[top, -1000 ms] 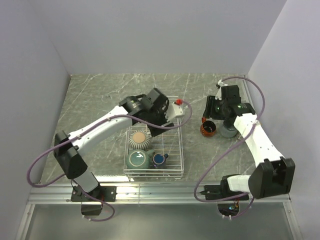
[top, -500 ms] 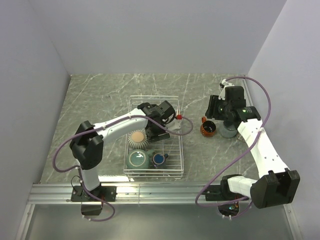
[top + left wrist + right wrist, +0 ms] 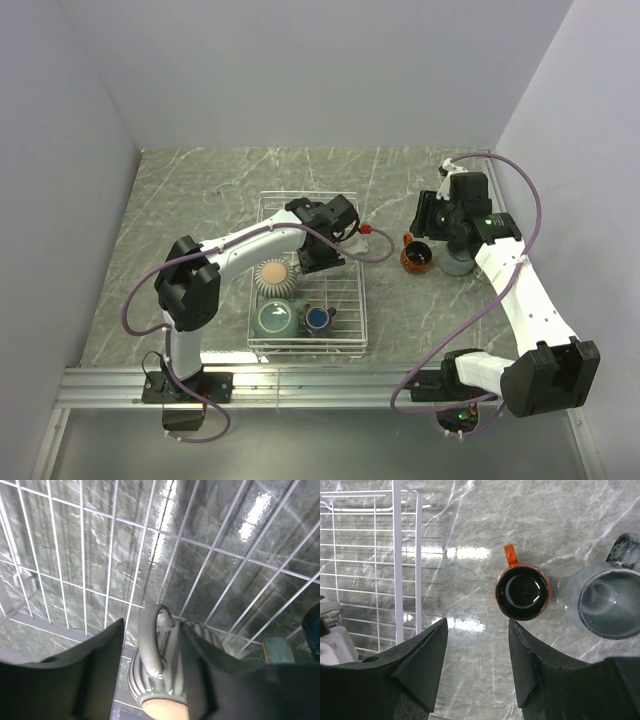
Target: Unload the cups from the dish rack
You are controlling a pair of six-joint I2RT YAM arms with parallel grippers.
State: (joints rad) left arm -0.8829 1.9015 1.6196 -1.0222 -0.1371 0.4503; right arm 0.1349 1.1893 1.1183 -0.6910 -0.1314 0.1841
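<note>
The white wire dish rack [image 3: 362, 300] holds a ribbed beige cup [image 3: 276, 277], a grey-teal mug [image 3: 275, 319] and a small dark-blue cup [image 3: 318, 318]. My left gripper [image 3: 312, 257] is down inside the rack. In the left wrist view its jaws [image 3: 151, 625] straddle the ribbed cup's handle [image 3: 150, 645]: the right finger lies against the cup [image 3: 165, 685], and a gap shows at the left finger. My right gripper [image 3: 478, 622] hangs open and empty over the table. A red-brown mug [image 3: 522, 592] and a second grey-teal mug [image 3: 605, 600] stand upright just ahead of it.
The rack's right wall [image 3: 397, 555] lies left of the right gripper. The red-brown mug [image 3: 416, 258] and grey-teal mug [image 3: 457, 262] stand side by side on the marble table right of the rack. A red-tipped cable [image 3: 366, 229] loops over the rack's far right corner.
My left arm lowered over the rack, and its gripper dropped to the ribbed cup while the jaws narrowed around the handle. The right arm lifted back slightly, then stayed still.
</note>
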